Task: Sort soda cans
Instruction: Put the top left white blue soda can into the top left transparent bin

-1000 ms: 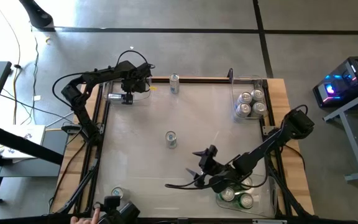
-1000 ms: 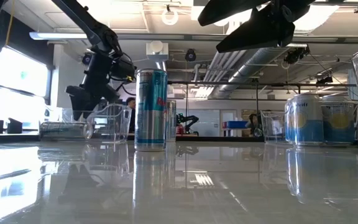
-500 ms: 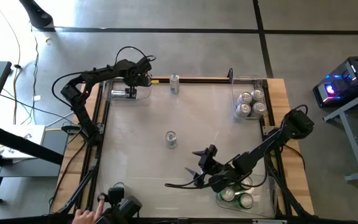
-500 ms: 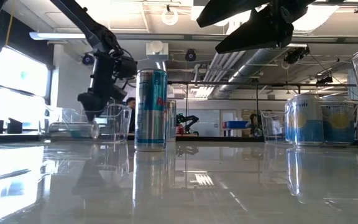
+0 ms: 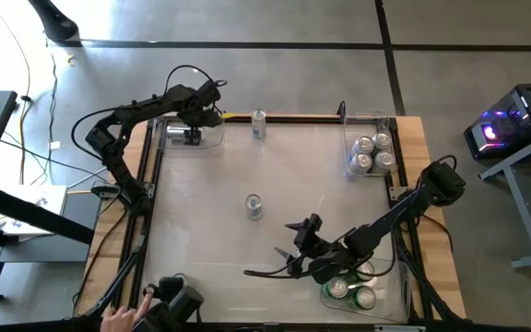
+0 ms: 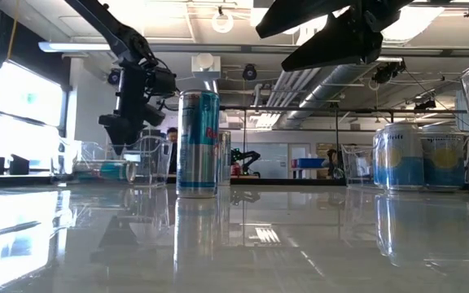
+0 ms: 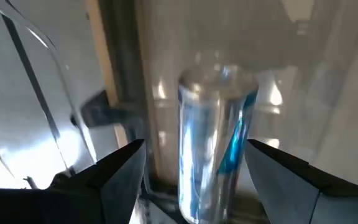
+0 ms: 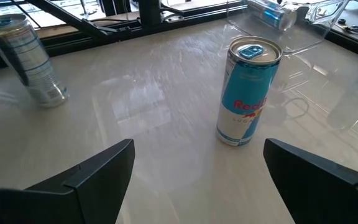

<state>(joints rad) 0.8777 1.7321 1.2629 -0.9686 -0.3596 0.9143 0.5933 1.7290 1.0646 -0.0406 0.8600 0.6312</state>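
The left tool (image 5: 194, 118) hangs over the clear bin (image 5: 212, 141) at the surface's (image 5: 201, 240) far left corner, jaws parted and empty, with a blue-and-silver can (image 7: 211, 146) lying on its side in that bin below. The right tool (image 5: 295, 242) hovers near the front, wide open, holding nothing. One slim blue can (image 8: 247, 91) stands upright mid-surface; another can (image 5: 259, 123) stands at the far edge.

Overhead looks straight down; low camera level across table (image 6: 243, 236); both share central can (image 5: 253, 206).
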